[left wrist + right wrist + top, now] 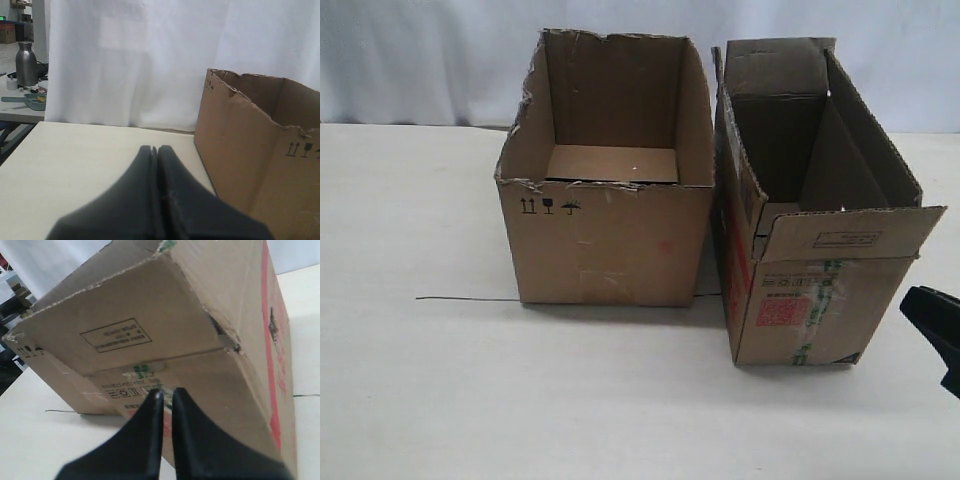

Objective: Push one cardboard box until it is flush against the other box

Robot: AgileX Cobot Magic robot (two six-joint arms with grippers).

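Note:
The cardboard box (820, 290), narrow and tall with red print, green-printed tape and an open flap, stands at the right of the table, slightly angled. The other box (610, 245), wider with torn rims and black symbols, stands just left of it; a thin gap shows between their lower edges. My right gripper (912, 306) is at the right of the cardboard box, shut and empty. In the right wrist view the gripper (166, 391) points at the taped face of the cardboard box (150, 315), close to it. My left gripper (152, 148) is shut and empty, a little apart from the other box (250, 160).
A thin dark wire (470, 299) lies on the pale table (420, 400) left of the wider box. A white curtain (150, 60) hangs behind. Beyond the table's edge, a side table holds a metal bottle (26, 64) and a green tray (30, 101).

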